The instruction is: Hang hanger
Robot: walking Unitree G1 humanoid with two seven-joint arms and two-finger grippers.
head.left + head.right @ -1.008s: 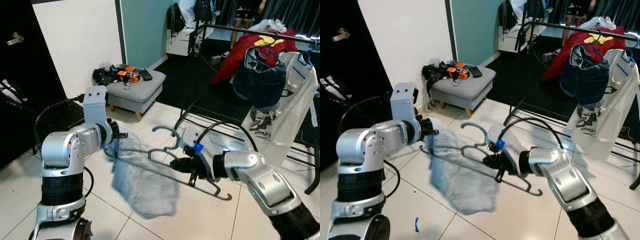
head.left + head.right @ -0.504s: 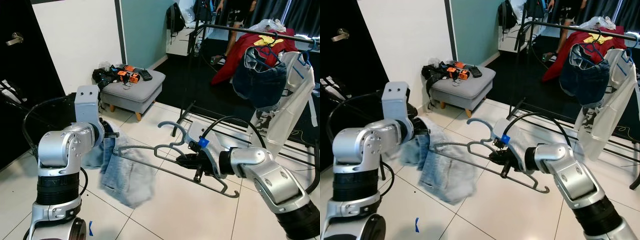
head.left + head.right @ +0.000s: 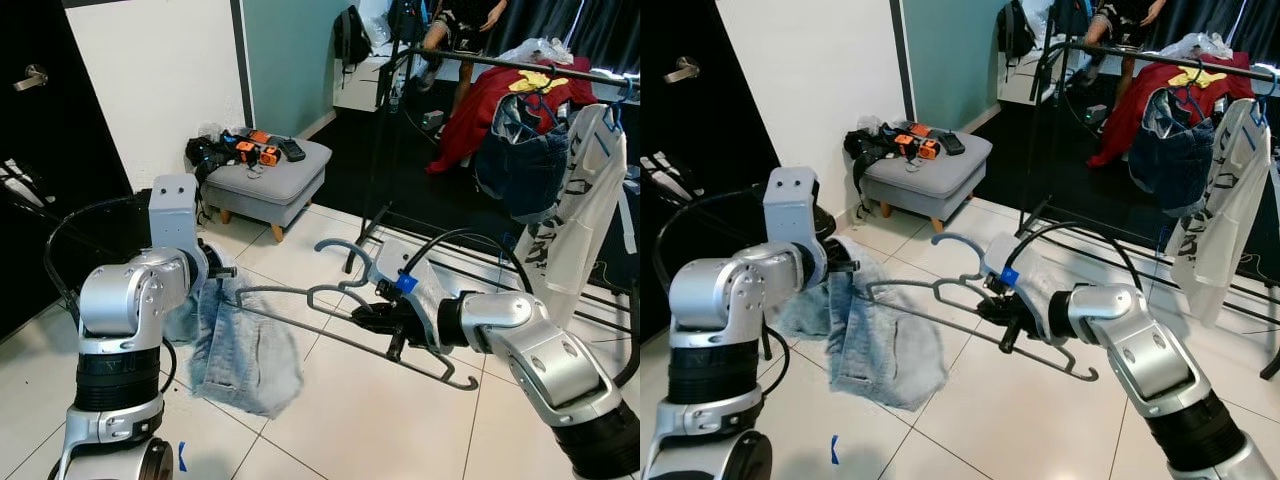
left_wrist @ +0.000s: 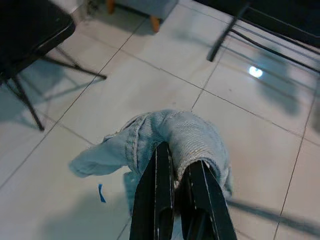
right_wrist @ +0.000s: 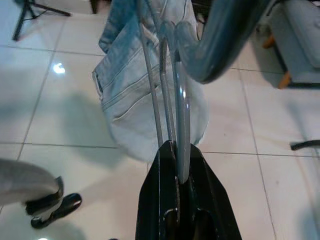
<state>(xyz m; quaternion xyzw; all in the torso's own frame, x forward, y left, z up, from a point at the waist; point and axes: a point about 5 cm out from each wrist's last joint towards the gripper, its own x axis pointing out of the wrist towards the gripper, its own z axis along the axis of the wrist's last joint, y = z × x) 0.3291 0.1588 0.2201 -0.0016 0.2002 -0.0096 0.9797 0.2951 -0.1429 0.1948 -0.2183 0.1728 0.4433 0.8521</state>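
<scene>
Clothes rail [image 3: 520,62]: far off, crowded; I judge hook could snag hung garments.
Jeans [image 3: 240,345]: hanging from left gripper fingers, hem near floor; may slide off.
Hanger [image 3: 345,330]: mid-air, right gripper [image 5: 175,150] fingers pinching wire.
Left gripper [image 4: 175,170]: fingers pinching denim.

Pale blue denim jeans [image 3: 240,345], grey hanger [image 3: 345,310], black fingers [image 4: 157,195], red garment [image 3: 480,105], grey stool [image 3: 270,180], white tiles [image 3: 360,420].
</scene>
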